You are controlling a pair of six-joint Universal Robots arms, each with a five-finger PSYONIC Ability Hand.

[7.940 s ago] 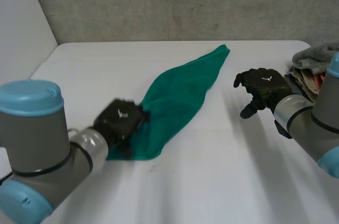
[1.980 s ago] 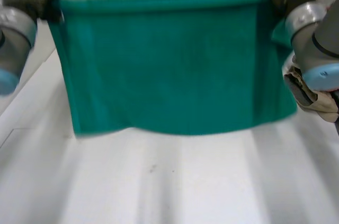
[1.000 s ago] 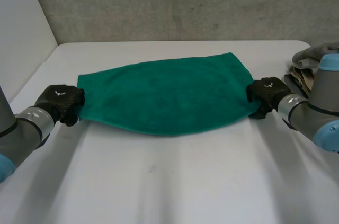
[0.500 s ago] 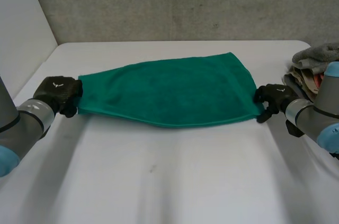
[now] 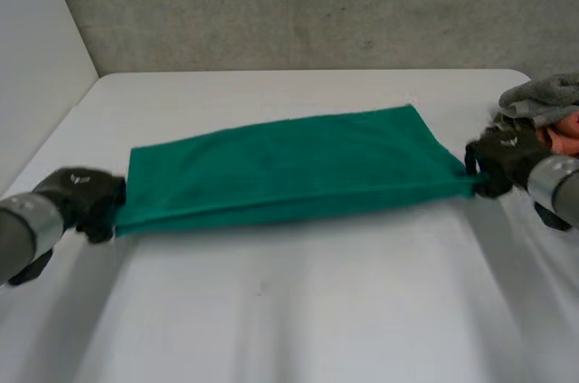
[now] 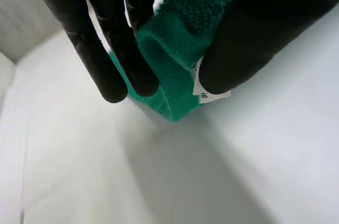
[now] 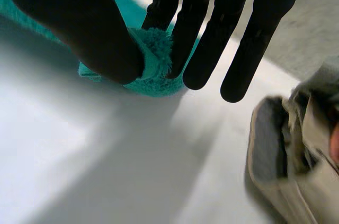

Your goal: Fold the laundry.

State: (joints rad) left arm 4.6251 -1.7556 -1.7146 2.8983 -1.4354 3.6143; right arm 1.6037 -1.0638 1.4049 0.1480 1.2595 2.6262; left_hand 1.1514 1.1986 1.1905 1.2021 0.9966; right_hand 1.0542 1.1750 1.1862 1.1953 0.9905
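A green towel (image 5: 289,166) lies stretched across the white table (image 5: 298,311), folded double with its near edge layered. My left hand (image 5: 80,197) pinches the towel's left end (image 6: 183,49) between thumb (image 6: 249,38) and fingers; a small white tag shows under the thumb. My right hand (image 5: 499,155) pinches the right end (image 7: 153,62) of the towel between thumb (image 7: 90,28) and fingers (image 7: 204,33). Both ends are held just above the table, and the cloth is taut between the hands.
A pile of other laundry (image 5: 547,107), grey and beige, sits at the table's right edge, close beside my right hand (image 7: 296,150). A wall runs along the table's far side and left.
Both hands have moved apart and toward me, pulling the towel taut and flatter. The right hand's fingers have closed on the towel's right end.
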